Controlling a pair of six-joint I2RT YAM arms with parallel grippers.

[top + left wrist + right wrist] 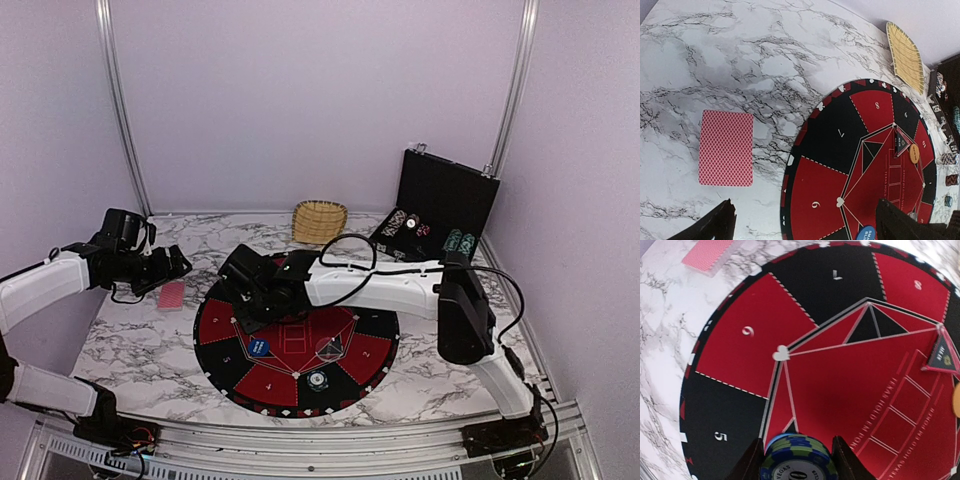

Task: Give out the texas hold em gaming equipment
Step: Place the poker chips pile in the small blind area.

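My right gripper [796, 462] is shut on a short stack of blue-and-green poker chips [797, 455], held just above the mat's red centre beside section 5. A light-blue disc edge [771, 442] peeks out behind the stack. In the top view my right gripper [247, 303] hangs over the mat's left half, near the blue button disc [259, 347]. My left gripper [807, 226] is open over the mat's left rim, with nothing between its fingers [715, 226]. The red-backed cards [726, 148] lie on the marble left of the mat. An orange disc [914, 153] and a teal chip [317, 380] rest on the mat.
The round black-and-red numbered mat [215, 322] covers the table's middle, with a triangular dealer marker [329, 347] on it. A wicker basket [320, 220] stands at the back. An open black case [445, 195] with more chips [460, 241] stands at the back right.
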